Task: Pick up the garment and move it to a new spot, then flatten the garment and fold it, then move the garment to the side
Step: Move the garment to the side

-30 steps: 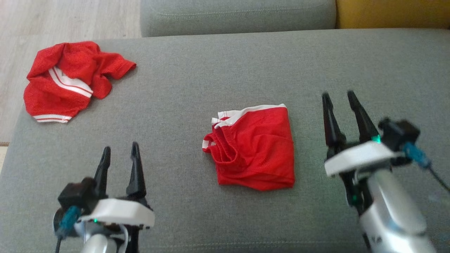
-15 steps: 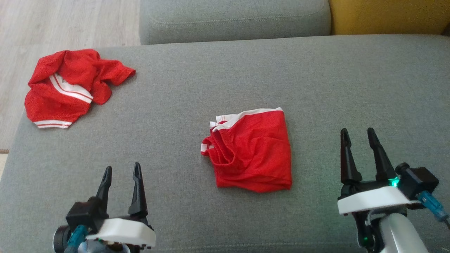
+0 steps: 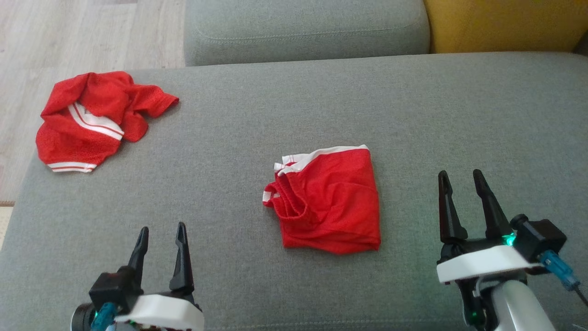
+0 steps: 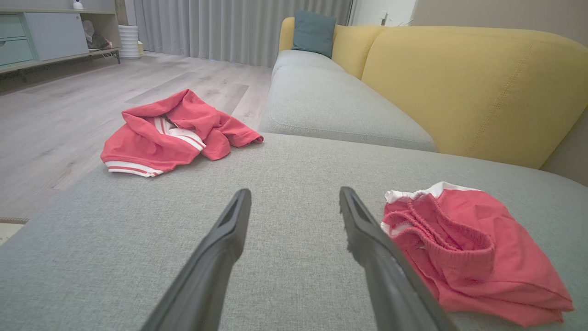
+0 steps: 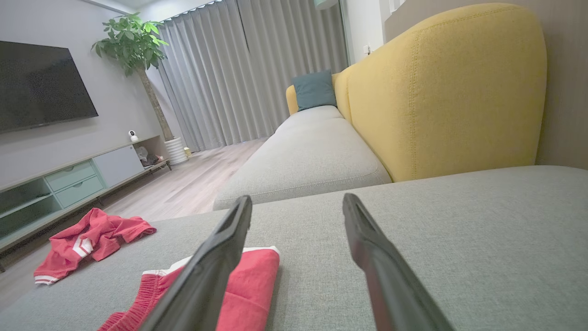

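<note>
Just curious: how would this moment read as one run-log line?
left gripper: open, empty | right gripper: open, empty | folded garment: centre, untouched | crumpled garment: far left

Folded garment (image 5: 252, 287), near edge off-frame in right wrist view

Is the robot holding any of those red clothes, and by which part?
Nothing is held. The left gripper and right gripper are both open, clear of the folded red garment.

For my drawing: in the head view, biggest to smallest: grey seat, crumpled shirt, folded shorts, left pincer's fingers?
1. Grey fabric sofa seat
2. Crumpled red-and-white shirt and folded red shorts: about alike; shirt lies farther
3. Left pincer's thin black fingers
</note>
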